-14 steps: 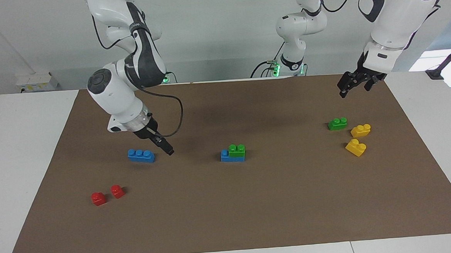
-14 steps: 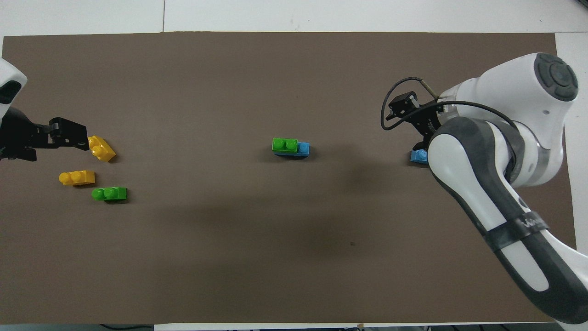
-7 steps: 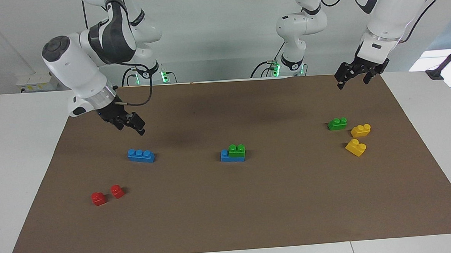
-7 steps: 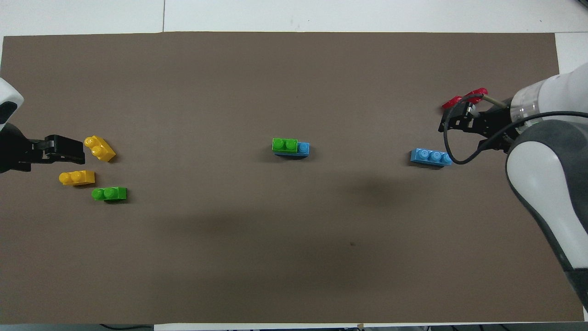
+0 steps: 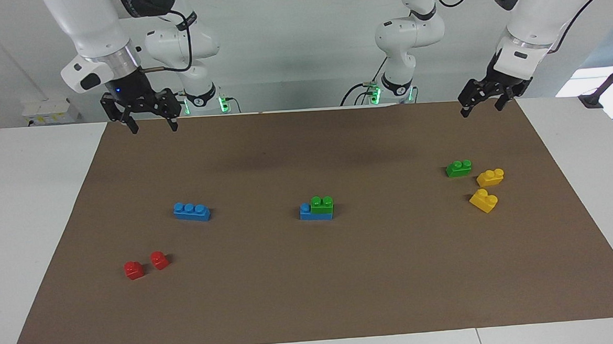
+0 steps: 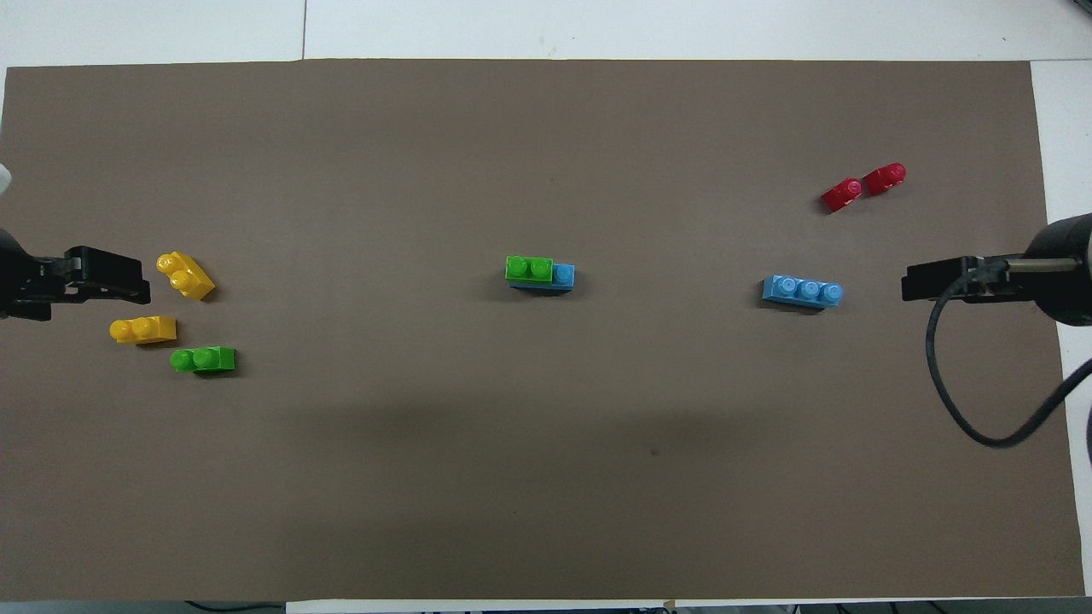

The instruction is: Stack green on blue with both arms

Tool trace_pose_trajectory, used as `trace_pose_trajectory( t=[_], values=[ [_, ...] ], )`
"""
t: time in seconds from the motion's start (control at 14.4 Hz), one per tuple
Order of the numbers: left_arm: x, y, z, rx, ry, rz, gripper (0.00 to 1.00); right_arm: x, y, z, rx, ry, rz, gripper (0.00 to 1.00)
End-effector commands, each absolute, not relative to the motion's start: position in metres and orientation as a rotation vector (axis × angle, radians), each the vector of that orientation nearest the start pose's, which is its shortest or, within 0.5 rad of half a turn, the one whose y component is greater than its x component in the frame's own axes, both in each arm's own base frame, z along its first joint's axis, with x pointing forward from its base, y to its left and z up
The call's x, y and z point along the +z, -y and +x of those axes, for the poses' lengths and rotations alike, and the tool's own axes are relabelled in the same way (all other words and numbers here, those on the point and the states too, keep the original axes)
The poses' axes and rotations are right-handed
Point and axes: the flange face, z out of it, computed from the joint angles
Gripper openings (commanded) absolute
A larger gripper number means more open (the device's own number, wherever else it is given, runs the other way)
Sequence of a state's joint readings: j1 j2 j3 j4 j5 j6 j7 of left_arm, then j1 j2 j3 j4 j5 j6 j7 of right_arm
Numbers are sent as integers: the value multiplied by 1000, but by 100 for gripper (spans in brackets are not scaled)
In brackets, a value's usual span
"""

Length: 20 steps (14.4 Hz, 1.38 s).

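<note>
The arms' white bodies and bases are shown only in the facing view; in the overhead view just the grippers' dark tips are seen at the two ends of the brown mat [image 5: 344, 296]. The right gripper [image 5: 149, 129] is raised over the mat at the right arm's end, its fingers spread wide with nothing between them. The left gripper [image 5: 482, 103] is raised over the mat at the left arm's end, likewise wide open and empty. Two green bricks are counted: one green brick [image 5: 322, 204] is seated on a blue brick [image 5: 308, 213] at the middle of the mat, one blue stud left uncovered; the other green brick [image 5: 458, 168] lies loose toward the left arm's end, just beside two yellow bricks [image 5: 490, 177]. A second blue brick [image 5: 191, 211] lies alone toward the right arm's end. Two red bricks [image 5: 159, 260] are placed side by side, farther from the robots than that blue brick.
</note>
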<state>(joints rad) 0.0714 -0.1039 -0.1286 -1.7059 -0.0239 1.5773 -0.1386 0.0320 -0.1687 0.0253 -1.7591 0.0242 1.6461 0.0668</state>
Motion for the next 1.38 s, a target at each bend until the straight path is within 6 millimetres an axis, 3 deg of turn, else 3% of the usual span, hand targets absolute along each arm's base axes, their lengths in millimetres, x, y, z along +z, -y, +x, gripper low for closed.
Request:
trace_pose_trajectory(
  t=[0.0,0.62,1.32],
  values=[
    [623,33,516,57,145,-3168,100,654,-21,512,-34,48,-3150,100],
    [626,34,521,-3,116,-3160,100,649,22,530,10,-77,-3160,100],
    [626,34,518,2,118,-3159,100,646,19,529,29,-80,-3145,100]
  ],
)
